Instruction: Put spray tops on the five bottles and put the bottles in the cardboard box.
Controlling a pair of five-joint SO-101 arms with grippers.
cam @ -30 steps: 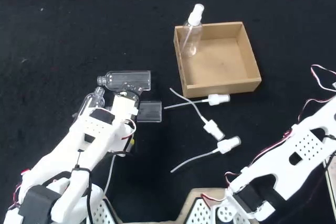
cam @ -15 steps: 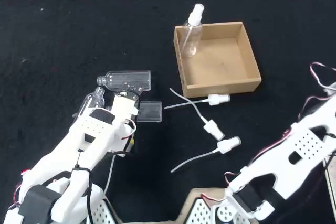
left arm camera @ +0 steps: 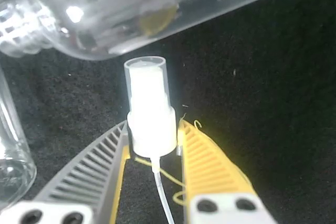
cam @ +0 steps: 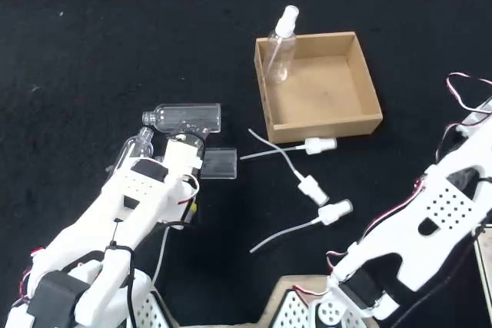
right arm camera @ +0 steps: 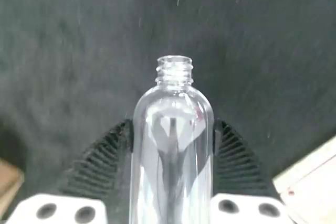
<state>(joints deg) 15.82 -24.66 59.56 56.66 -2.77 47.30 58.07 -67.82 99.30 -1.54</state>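
Change, high view: your right arm [cam: 430, 220] has drawn slightly inward toward the middle of the worktop [cam: 92, 51]. Your left arm [cam: 146, 190] has stayed beside two lying bottles [cam: 188, 117]. One capped bottle [cam: 280, 51] leans in a far corner of the cardboard box [cam: 323, 127]. Three loose spray tops [cam: 311, 187] lie between the arms, across any direct path.

Left wrist view: the left gripper [left arm camera: 153, 129] is clamped on a spray top [left arm camera: 151, 114], just short of the nearest lying bottle [left arm camera: 157, 3].

Right wrist view: the right gripper [right arm camera: 172, 127] clasps an uncapped bottle [right arm camera: 174, 103] by its body. Top and bottle are well apart, so you probably still have to bring them together.
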